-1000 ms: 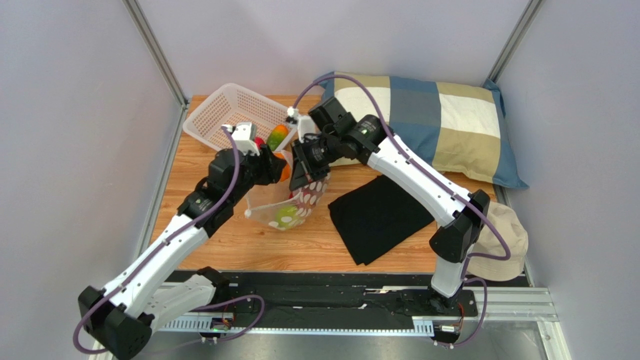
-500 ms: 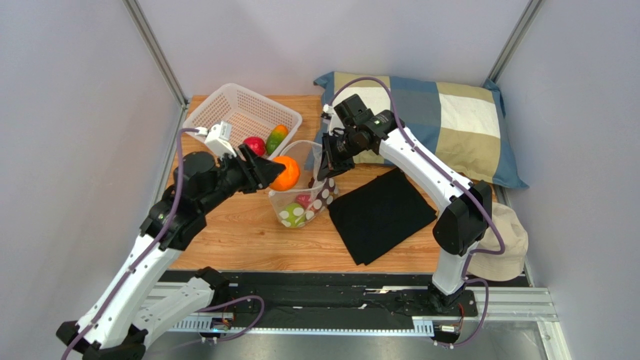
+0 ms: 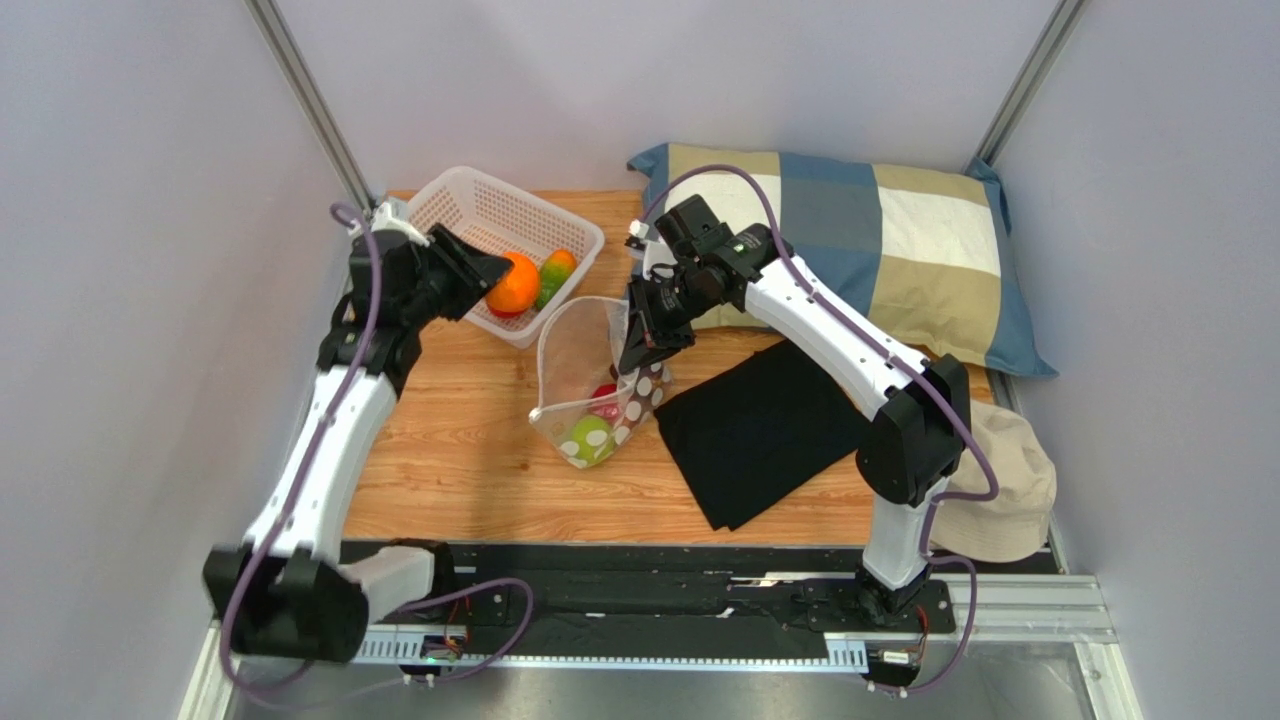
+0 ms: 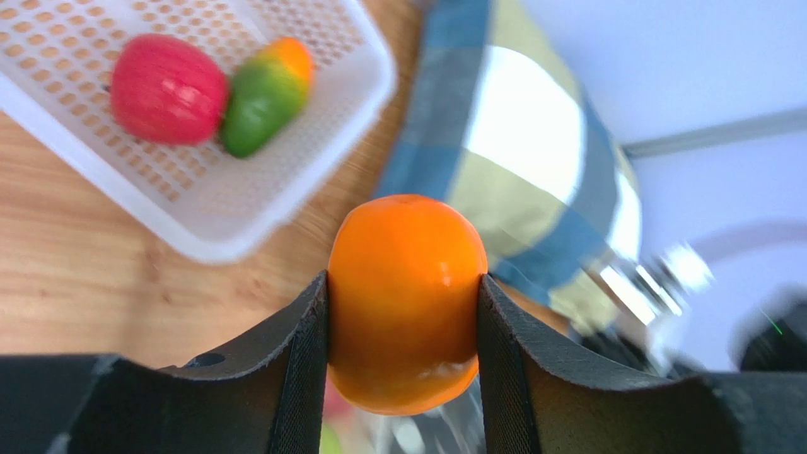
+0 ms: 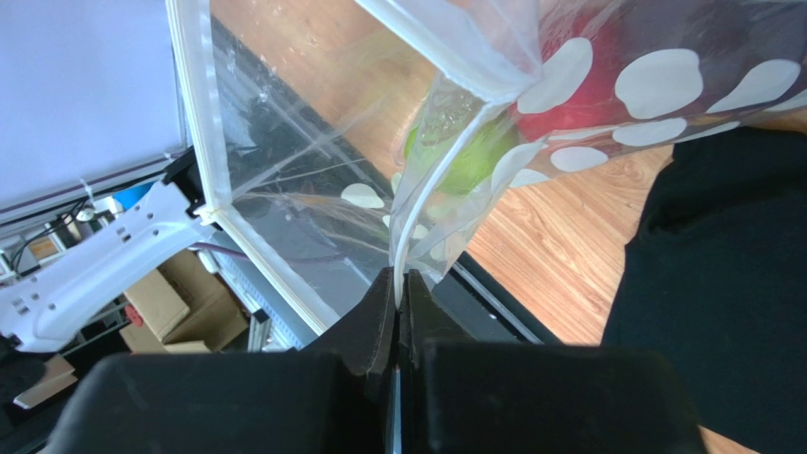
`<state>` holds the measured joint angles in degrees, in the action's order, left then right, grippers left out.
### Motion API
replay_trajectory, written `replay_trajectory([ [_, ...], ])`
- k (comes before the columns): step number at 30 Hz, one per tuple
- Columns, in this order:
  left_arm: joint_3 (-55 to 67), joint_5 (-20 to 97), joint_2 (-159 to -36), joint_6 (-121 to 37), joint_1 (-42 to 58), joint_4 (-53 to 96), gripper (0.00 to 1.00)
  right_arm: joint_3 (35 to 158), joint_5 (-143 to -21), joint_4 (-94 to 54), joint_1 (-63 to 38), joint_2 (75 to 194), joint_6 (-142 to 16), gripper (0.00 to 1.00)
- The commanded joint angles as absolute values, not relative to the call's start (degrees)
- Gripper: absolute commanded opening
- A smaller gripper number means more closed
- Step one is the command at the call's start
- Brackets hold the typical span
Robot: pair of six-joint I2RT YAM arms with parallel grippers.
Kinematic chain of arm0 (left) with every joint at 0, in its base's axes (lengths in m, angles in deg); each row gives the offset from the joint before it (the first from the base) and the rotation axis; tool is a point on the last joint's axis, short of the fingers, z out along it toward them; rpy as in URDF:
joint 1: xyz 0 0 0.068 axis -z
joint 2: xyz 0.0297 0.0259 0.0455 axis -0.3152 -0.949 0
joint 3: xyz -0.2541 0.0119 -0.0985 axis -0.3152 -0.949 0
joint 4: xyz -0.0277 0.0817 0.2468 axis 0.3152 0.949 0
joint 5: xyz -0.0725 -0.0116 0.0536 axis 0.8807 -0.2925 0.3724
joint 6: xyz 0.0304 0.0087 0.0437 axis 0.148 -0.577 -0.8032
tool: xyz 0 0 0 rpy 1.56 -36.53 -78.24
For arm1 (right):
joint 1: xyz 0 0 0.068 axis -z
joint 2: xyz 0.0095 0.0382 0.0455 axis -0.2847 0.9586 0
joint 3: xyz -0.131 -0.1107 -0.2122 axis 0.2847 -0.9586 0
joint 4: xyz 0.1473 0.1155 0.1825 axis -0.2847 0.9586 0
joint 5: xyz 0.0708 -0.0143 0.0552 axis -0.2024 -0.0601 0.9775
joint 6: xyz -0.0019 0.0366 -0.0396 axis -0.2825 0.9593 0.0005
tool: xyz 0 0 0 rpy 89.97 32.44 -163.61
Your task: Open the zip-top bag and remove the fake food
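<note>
While clamping the orange (image 3: 514, 284) in the left end effector (image 4: 403, 293), upper left: lowering into the basket (image 3: 489, 222) before releasing, pinching the rim of the zip-top bag (image 3: 594, 368) in the closed right end effector (image 5: 399, 280).

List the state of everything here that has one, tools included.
Bag: open, mouth spread, green fruit inside.
Left tool: shut on the orange.
Right tool: shut on the bag's rim.
Orange: clamped, held in the air.
Basket: upright, holding a red fruit and an orange-green fruit.
Black cloth: lying flat.
</note>
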<state>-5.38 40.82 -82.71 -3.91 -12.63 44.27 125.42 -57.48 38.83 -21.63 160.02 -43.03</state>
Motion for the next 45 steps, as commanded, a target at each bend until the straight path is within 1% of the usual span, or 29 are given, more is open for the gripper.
replay_trajectory([
  [1,-1.2,45.1,-98.0,-3.5,-18.0,31.4,0.0,128.7,-53.4,39.9,-21.9,160.1,-42.4,0.0],
  [2,0.5,45.3,-104.6,-4.2,-18.0,30.1,0.0,129.7,-52.3,40.3,-22.0,161.0,-42.5,0.0],
  [4,7.1,45.4,-111.4,-6.6,-20.8,30.1,0.0,132.7,-50.9,41.3,-22.0,162.0,-42.7,0.0],
  [5,9.2,45.6,-117.6,-6.7,-21.4,30.3,0.0,133.6,-50.7,41.7,-22.0,162.7,-43.6,0.0],
  [8,16.5,46.5,-127.7,-8.1,-22.3,28.4,0.0,136.7,-50.7,43.6,-22.0,163.6,-45.6,0.0],
  [10,21.6,46.8,-133.4,-10.2,-22.4,27.9,0.0,138.2,-50.7,45.0,-22.1,164.6,-46.4,0.0],
  [15,28.2,47.6,-140.0,-9.7,-22.4,30.1,0.0,139.9,-51.3,47.0,-21.9,165.8,-48.0,0.0],
  [16,30.8,47.8,-142.3,-9.6,-22.4,32.9,0.03,139.9,-51.5,46.8,-21.7,165.8,-48.0,0.0],
  [17,31.9,47.4,-143.3,-9.7,-22.2,34.5,0.09,140.1,-51.5,46.8,-21.6,165.9,-48.1,0.0],
  [18,32.9,47.1,-144.0,-10.0,-22.2,35.7,0.23,140.2,-51.5,46.8,-21.6,166.2,-48.0,0.0],
  [21,33.9,45.7,-144.8,-11.4,-21.8,38.1,0.43,140.4,-50.8,46.2,-21.5,166.4,-47.8,0.0],
  [22,33.7,45.5,-144.1,-11.7,-21.8,38.7,0.53,140.4,-50.7,46.1,-21.6,166.5,-47.6,0.0],
  [23,33.7,45.3,-143.5,-12.5,-21.8,39.4,0.55,140.4,-50.8,46.1,-21.5,166.5,-47.4,0.0],
  [24,34.0,45.3,-142.9,-13.1,-21.7,40.2,0.69,140.4,-50.8,46.1,-21.5,166.5,-47.3,0.0],
  [25,34.0,45.2,-141.4,-13.9,-21.7,42.2,0.7,140.3,-50.9,46.1,-21.6,166.6,-47.1,0.0],
  [26,34.1,44.5,-140.5,-15.5,-21.6,43.3,0.79,140.1,-50.9,46.1,-21.6,166.7,-47.0,0.0],
  [27,34.1,44.4,-138.9,-16.2,-21.5,44.3,0.92,139.8,-51.0,45.8,-21.5,166.7,-46.9,0.0],
  [31,33.5,45.1,-133.0,-20.4,-21.4,52.3,0.93,138.5,-51.9,45.8,-21.6,166.2,-46.8,0.0],
  [32,32.5,46.6,-130.9,-21.0,-21.3,53.1,0.89,138.0,-52.3,45.8,-21.7,165.7,-46.9,0.0],
  [33,28.7,46.9,-125.2,-21.2,-20.9,53.6,0.8,137.0,-52.9,45.8,-21.7,165.4,-47.0,0.0],
  [35,23.2,47.2,-117.8,-21.4,-19.1,54.9,0.73,136.0,-53.6,45.7,-21.6,165.0,-46.7,0.0],
  [36,17.0,47.2,-109.6,-21.2,-18.6,55.1,0.64,135.3,-53.4,45.7,-21.8,164.9,-46.5,0.0],
  [38,10.3,50.6,-100.9,-18.4,-15.1,54.1,0.56,134.7,-53.7,45.6,-22.0,164.5,-46.5,0.0],
  [39,3.8,52.3,-92.3,-17.1,-13.8,51.4,0.49,134.6,-53.7,45.4,-22.5,164.0,-46.6,0.0],
  [40,1.0,54.0,-88.4,-14.8,-12.1,50.4,0.46,134.4,-53.8,45.2,-22.8,163.9,-46.7,0.0],
  [41,-1.2,55.7,-84.8,-13.7,-8.6,50.1,0.39,134.3,-54.0,45.0,-23.1,163.6,-46.8,0.0],
  [42,-4.4,55.8,-78.7,-12.6,-6.4,50.1,0.28,134.4,-54.2,44.7,-23.6,163.7,-46.8,0.0],
  [44,-7.0,55.6,-73.6,-10.0,-1.4,50.3,0.22,135.3,-54.1,44.7,-24.0,164.0,-46.4,0.0],
  [45,-9.0,55.1,-70.2,-9.2,-0.3,51.4,0.16,135.6,-54.1,44.6,-24.2,164.2,-45.8,0.0],
])
